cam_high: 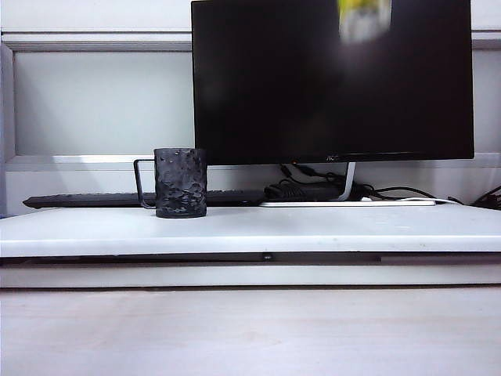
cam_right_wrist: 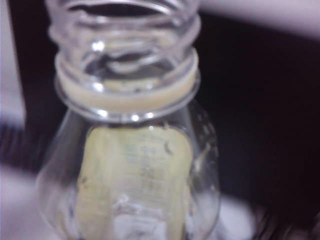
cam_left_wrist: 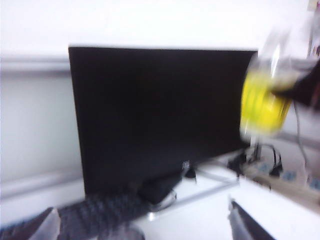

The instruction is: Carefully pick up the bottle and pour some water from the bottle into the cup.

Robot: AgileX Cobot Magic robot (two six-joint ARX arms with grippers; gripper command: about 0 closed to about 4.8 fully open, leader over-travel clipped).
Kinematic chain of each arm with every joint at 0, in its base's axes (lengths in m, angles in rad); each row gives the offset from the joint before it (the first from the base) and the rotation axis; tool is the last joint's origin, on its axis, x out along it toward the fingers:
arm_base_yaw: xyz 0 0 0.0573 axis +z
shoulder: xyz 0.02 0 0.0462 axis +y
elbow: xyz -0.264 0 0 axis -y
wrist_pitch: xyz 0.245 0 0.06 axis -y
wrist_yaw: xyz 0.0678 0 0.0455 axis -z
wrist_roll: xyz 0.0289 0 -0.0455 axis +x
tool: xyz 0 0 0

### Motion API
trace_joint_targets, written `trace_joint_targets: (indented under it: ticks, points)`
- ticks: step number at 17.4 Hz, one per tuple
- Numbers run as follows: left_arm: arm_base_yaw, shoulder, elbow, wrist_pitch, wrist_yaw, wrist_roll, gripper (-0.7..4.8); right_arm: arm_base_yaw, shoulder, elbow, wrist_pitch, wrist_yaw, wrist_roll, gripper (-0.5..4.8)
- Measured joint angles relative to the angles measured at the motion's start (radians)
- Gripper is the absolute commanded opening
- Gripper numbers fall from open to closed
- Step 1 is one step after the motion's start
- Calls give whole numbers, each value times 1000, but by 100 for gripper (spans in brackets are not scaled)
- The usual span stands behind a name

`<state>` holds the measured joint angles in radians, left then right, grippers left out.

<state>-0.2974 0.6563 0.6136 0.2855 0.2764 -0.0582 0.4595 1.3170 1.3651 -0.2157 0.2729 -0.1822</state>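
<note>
Yellow-labelled, the bottle hangs high before the monitor, pinched by the right gripper, well above and right of the cup on the counter. The left gripper is spread, empty. Carrying stage; next, set it down upright on the counter, right of the cup.

Not much of my rig on camera right now. The left gripper shows just two finger tips, set wide apart: one looks pale grey and smooth, the other is dark with a light edge, both wedge-shaped and blurry. Off to its right and higher, the right gripper is only a matte black blocky smear. I can't make out cables, screws or markings.
</note>
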Motion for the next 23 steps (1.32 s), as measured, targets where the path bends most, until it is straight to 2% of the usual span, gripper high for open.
trace_joint_targets:
  ticks: [1,3,5,7,10,15,20,21,22,23]
  points:
    - [0,-13,0,-25,0,2,479,-5,9,-64,31,-8,2,71]
    - [0,-47,0,-63,0,2,479,-10,45,-239,173,-10,37,71]
    - [0,-85,0,-85,0,2,479,-10,84,-340,327,-10,66,72]
    - [0,-102,0,-162,0,2,479,-11,179,-366,435,-11,100,72]
    - [0,-126,0,-282,-1,2,479,-22,312,-378,467,-14,117,72]
    - [0,-159,0,-306,-5,2,479,-23,400,-372,605,-15,219,72]
    - [0,-163,0,-325,-5,2,479,-23,408,-371,620,-16,250,72]
    - [0,-163,0,-327,-5,2,479,-23,408,-371,619,-16,250,86]
    - [0,-163,0,-327,-5,2,479,-23,408,-371,619,-19,250,139]
    - [0,-163,0,-327,-5,2,479,-24,408,-371,619,-24,250,257]
